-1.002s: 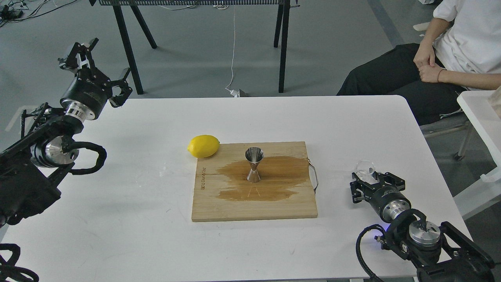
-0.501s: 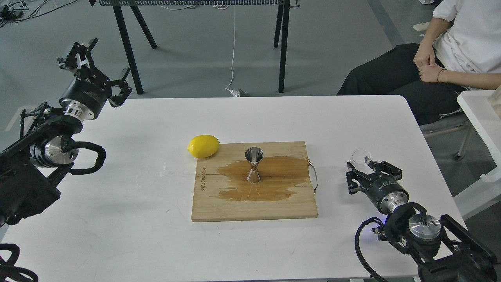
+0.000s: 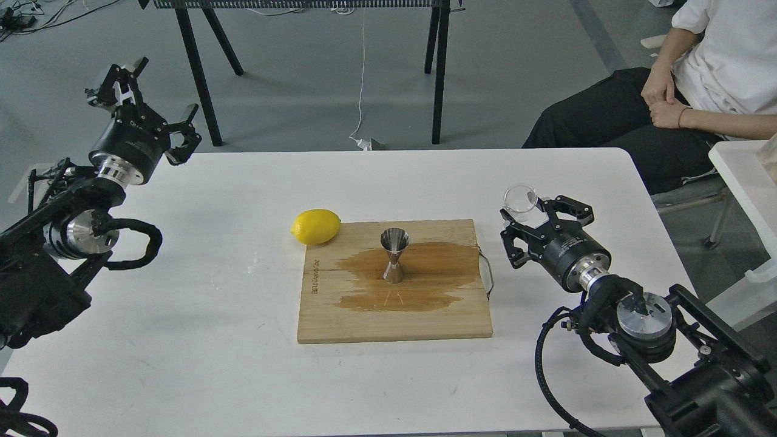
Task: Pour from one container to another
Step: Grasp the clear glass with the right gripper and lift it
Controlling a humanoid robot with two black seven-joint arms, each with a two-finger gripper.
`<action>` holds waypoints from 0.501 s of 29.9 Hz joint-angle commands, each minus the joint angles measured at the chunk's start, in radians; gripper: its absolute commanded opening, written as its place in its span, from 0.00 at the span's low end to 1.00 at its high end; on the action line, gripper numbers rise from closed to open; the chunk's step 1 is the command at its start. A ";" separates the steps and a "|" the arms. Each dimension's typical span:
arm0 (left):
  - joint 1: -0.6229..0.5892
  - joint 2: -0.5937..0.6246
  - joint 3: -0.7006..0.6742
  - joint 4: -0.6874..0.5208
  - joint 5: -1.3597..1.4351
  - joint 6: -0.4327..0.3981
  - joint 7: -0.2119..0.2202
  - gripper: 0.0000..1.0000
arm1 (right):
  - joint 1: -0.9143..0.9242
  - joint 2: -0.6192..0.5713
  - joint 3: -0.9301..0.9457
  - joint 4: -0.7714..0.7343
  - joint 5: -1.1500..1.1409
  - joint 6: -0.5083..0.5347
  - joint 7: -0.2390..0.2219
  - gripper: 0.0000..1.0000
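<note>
The steel jigger (image 3: 394, 254) stands upright in the middle of the wooden cutting board (image 3: 394, 321), on a dark wet stain. A small clear cup (image 3: 521, 198) is held above the table, right of the board, with my right gripper (image 3: 529, 213) shut on it; the cup looks roughly upright. The cup is to the right of the jigger and higher than it. My left gripper (image 3: 149, 100) hangs open over the table's far left corner, with nothing between its fingers.
A yellow lemon (image 3: 315, 226) lies against the board's far left corner. The board has a metal handle (image 3: 487, 273) on its right side. A seated person (image 3: 680, 91) is at the far right, beside a white side table (image 3: 743, 182).
My right gripper has lifted the clear cup and carried it up and to the left, toward the board. The left arm has barely shifted.
</note>
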 commanded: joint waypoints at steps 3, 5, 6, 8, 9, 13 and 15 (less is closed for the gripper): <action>0.000 0.004 0.000 0.000 0.002 0.002 0.000 0.99 | 0.080 0.005 -0.088 0.007 -0.057 -0.040 0.002 0.34; 0.000 0.004 0.002 0.002 0.002 0.002 0.000 0.99 | 0.099 0.005 -0.099 0.006 -0.076 -0.055 0.002 0.34; 0.000 0.004 0.002 0.003 0.002 0.002 0.002 0.99 | 0.109 0.008 -0.107 0.004 -0.088 -0.061 0.002 0.34; 0.002 0.004 0.002 0.005 0.002 0.003 0.002 0.99 | 0.132 0.027 -0.128 0.001 -0.117 -0.076 0.003 0.34; 0.002 0.002 0.002 0.005 0.002 0.003 0.002 0.99 | 0.142 0.044 -0.136 -0.003 -0.137 -0.087 0.003 0.34; 0.002 -0.004 0.003 0.005 0.002 0.009 0.002 0.99 | 0.162 0.073 -0.165 -0.005 -0.224 -0.113 0.005 0.34; 0.003 -0.006 0.002 0.005 0.002 0.014 0.002 0.99 | 0.168 0.084 -0.190 -0.005 -0.266 -0.115 0.005 0.34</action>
